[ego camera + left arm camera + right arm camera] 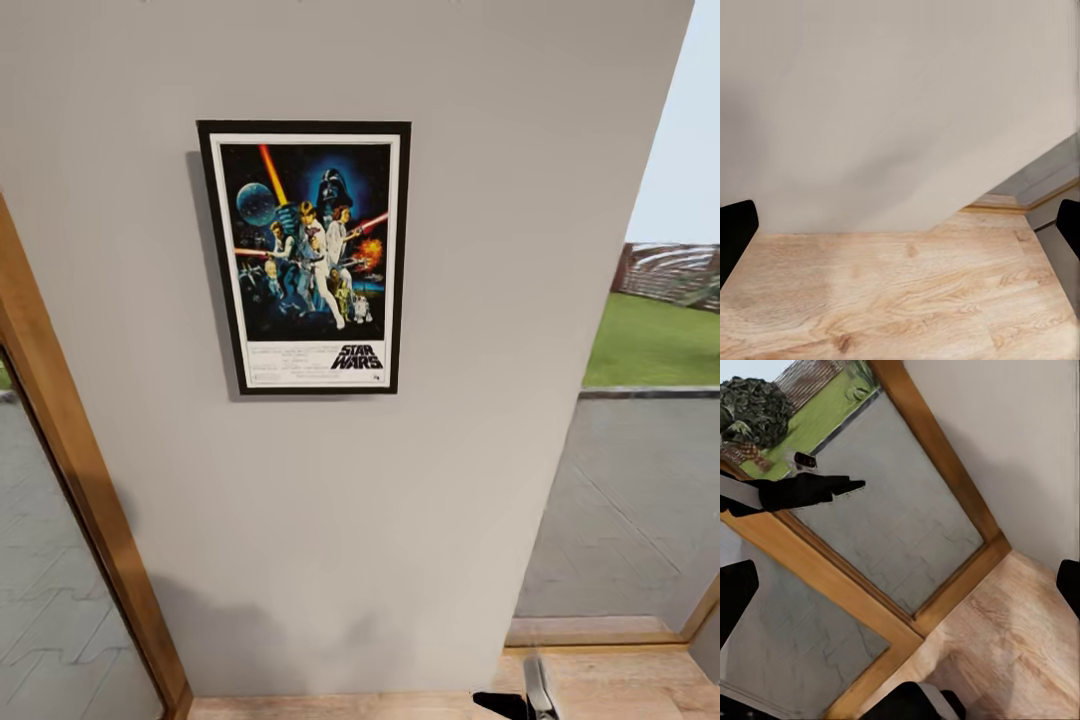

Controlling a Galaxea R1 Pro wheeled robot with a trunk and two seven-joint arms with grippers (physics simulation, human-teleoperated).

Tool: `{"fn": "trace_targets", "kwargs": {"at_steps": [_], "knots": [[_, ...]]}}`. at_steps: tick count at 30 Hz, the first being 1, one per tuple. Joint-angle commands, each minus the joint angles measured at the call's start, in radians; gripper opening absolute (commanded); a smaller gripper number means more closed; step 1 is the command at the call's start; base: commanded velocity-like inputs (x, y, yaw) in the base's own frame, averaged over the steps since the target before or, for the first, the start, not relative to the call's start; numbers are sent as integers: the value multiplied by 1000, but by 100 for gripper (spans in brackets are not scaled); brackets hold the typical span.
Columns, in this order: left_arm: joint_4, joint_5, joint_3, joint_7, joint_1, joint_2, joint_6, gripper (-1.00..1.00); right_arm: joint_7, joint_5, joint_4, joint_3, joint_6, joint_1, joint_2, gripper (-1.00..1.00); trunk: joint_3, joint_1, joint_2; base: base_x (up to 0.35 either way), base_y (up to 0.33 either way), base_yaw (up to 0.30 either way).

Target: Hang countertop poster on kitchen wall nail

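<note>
The poster (303, 257) hangs flat on the grey wall (480, 150), upper centre of the head view, upright, its black "STAR WARS" logo at the lower right of its white border. Nothing touches it. A wooden door frame (70, 470) runs down the left edge; a glass pane at right shows paving and grass. In both wrist views the left claw (900, 225) and right claw (900, 585) stand spread apart and empty over the wooden floor (892, 292).
</note>
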Motion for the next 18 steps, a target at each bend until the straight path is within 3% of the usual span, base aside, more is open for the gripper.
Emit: {"fn": "trace_targets", "kwargs": {"at_steps": [1,8,11,12,14,16,17,18], "knots": [[1,8,-8,-2,0,-3,-5,100,3,-4,22,0,-3,0,-3,100,1,0,-1,0,0,0],[2,7,-6,-3,21,-16,-5,100,-5,5,161,0,-56,2,-12,100,13,0,-1,0,0,0],[3,8,-4,-3,49,-15,-5,100,-10,25,240,0,-76,2,-19,100,15,0,-1,0,0,0],[3,8,-3,-2,69,-13,-5,100,-31,42,313,0,-113,2,-23,100,15,0,-1,0,0,0],[4,8,-3,-1,83,-12,-5,100,-58,54,361,0,-144,2,-25,100,15,0,-1,0,0,0],[4,8,-2,14,100,-10,-5,100,-104,74,429,1,-185,2,-27,100,16,0,-1,0,0,0],[4,8,-2,82,123,-4,-5,100,-159,90,533,2,-232,2,-28,100,16,0,-1,0,0,0],[4,8,-2,105,127,-3,-5,100,-172,92,559,2,-247,2,-28,100,16,0,-1,0,0,0]]}}
